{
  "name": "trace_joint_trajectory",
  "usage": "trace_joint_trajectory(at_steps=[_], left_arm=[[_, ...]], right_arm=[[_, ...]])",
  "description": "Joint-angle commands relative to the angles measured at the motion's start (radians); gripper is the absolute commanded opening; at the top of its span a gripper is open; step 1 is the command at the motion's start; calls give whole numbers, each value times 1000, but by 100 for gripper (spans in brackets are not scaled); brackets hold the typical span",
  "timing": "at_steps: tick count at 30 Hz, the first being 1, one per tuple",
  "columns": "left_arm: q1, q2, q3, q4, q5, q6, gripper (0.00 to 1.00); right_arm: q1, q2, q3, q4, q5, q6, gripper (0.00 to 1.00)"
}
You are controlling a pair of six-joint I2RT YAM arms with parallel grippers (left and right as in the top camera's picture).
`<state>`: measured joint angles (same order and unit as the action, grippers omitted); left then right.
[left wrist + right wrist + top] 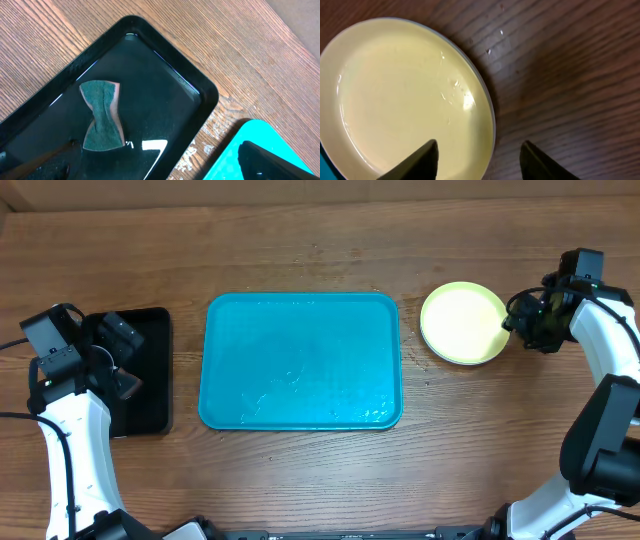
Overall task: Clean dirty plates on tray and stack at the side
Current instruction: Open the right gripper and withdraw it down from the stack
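Note:
The turquoise tray [300, 360] lies mid-table with nothing on it, only a wet sheen. A yellow-green plate [462, 322] sits on the table to its right, and also shows in the right wrist view [405, 95]. A thin bluish edge [491, 112] shows under its rim. The white plate is not visible. My right gripper [520, 320] is open and empty, its fingers [480, 162] straddling the plate's right rim. My left gripper [120, 358] is open and empty [150, 167] above the black tray.
A small black tray [150, 395] stands at the left, wet inside [160, 95]. A green-and-pink sponge [102, 116] lies loose in it. Bare wooden table [300, 480] surrounds the trays.

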<state>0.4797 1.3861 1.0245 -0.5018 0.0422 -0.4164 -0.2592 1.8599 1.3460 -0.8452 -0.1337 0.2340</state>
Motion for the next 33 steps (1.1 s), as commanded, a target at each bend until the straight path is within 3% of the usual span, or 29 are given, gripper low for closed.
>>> trace_joint_trajectory(at_steps=[1, 13, 14, 15, 23, 28, 33], left_arm=[[3, 3, 6, 1, 10, 1, 100], [3, 3, 6, 1, 10, 1, 100], [3, 3, 6, 1, 10, 1, 100], [3, 3, 6, 1, 10, 1, 100], [3, 3, 6, 1, 10, 1, 100], [3, 3, 6, 1, 10, 1, 100], [4, 3, 6, 1, 10, 1, 100]], right_arm=[[13, -54, -3, -43, -30, 3, 54], [72, -407, -3, -373, -47, -28, 67], [89, -447, -3, -402, -45, -29, 91], [101, -477, -3, -425, -35, -29, 100], [188, -603, -4, -616, -113, -20, 100], [191, -601, -4, -620, -223, -21, 100], [194, -601, -4, -619, -187, -25, 100]])
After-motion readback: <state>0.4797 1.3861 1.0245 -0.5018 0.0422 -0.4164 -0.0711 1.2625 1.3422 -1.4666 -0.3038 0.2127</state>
